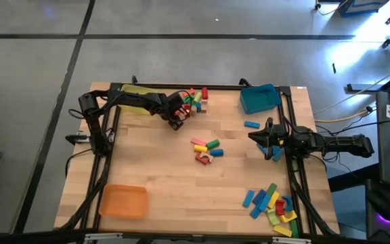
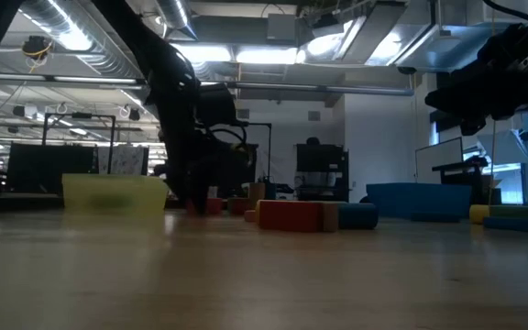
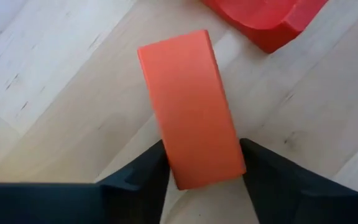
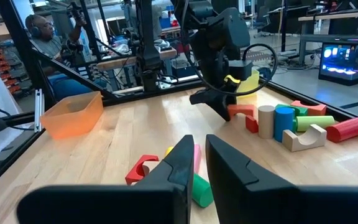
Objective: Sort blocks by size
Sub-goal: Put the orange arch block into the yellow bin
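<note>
Ceiling strip lights [image 2: 71,37] glare at the low view's upper left, leaving the arms as dark silhouettes and the near desk [image 2: 264,275] blurred; the high view has blue-white glare at its upper right; the red block [image 3: 191,109] is soft-edged, evenly lit.
</note>
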